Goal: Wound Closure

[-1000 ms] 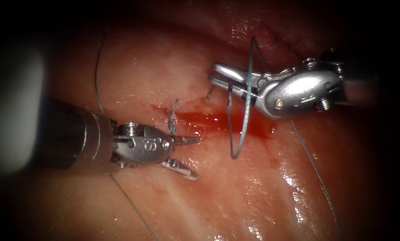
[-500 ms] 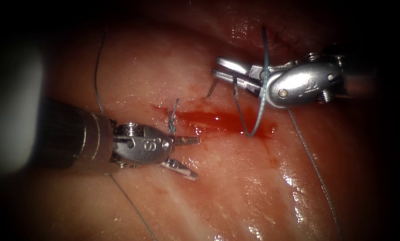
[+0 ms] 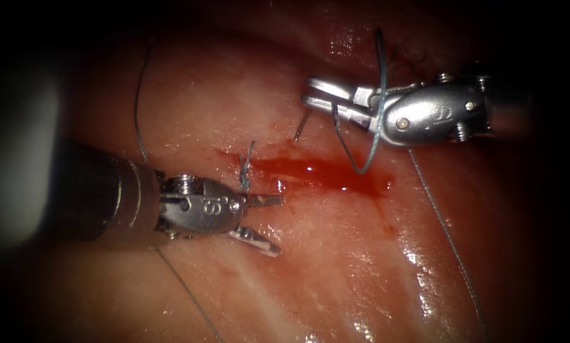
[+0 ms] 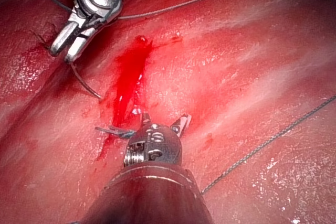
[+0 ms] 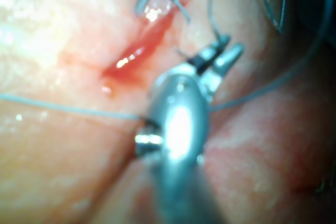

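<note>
My right tool (image 3: 310, 100) (image 4: 64, 46) (image 5: 223, 51) hovers above the right part of the cut (image 3: 323, 173) (image 4: 128, 80), jaws parted at the dark curved needle (image 3: 301, 129) (image 4: 86, 85) near one end. The needle stands with its tip stuck in the tissue (image 3: 221, 95) just beyond the cut. A loop of blue thread (image 3: 368, 149) drapes around this tool and dips to the red fluid. My left tool (image 3: 269, 221) (image 4: 164, 120) lies at the cut's left end, jaws open and holding nothing, beside a knotted stitch (image 3: 245, 168) (image 4: 113, 130).
Loose thread strands run over the tissue: one at the far left (image 3: 138, 108), one from under the left tool toward the lower edge (image 3: 189, 298), one from the right tool down the right side (image 3: 447, 232). Red fluid pools in the cut.
The thread loop under the right tool has shortened and risen from well below the cut to the cut itself. The right tool shifted slightly up and right. The left tool stayed put.
</note>
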Controlling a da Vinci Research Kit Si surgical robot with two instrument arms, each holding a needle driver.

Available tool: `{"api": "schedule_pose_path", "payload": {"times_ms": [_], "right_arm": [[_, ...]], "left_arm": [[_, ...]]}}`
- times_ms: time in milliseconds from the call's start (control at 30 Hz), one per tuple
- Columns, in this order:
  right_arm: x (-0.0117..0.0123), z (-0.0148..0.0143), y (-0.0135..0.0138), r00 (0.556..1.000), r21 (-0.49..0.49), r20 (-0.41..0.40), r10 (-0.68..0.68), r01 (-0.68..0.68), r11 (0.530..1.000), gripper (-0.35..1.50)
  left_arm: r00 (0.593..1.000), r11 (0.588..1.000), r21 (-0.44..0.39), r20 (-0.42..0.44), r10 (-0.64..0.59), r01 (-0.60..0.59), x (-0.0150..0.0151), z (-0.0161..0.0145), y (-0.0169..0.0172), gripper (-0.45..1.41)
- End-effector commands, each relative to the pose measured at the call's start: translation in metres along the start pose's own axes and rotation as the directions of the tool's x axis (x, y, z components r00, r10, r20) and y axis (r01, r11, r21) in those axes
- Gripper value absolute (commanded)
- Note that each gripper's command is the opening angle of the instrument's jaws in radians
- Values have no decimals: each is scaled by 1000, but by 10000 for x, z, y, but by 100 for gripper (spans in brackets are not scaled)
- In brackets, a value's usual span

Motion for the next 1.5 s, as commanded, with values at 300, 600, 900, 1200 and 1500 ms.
{"api": "schedule_pose_path", "payload": {"times_ms": [300, 600, 900, 1200, 1500], "right_arm": [[-14, 8, 5, 999, 0, 2, 47, -47, 999, -35], [-20, 10, 15, 991, 3, 3, 133, -133, 991, -35], [-18, 13, 9, 970, 18, -2, 243, -243, 970, -35], [-32, 18, 22, 916, 23, 8, 400, -400, 916, -35], [-35, 19, 19, 860, 44, 5, 510, -509, 860, -35]], "left_arm": [[1000, 1000, -7, -1, -1, 1, -4, 8, 4, 32], [1000, 1000, -8, -1, -1, 1, -4, 7, 4, 32], [1000, 1000, -9, -1, -2, 2, -2, 6, 4, 32], [1000, 1000, -9, -1, -2, 2, -2, 6, 4, 32], [1000, 1000, -9, -1, -2, 2, -3, 6, 4, 32]]}}
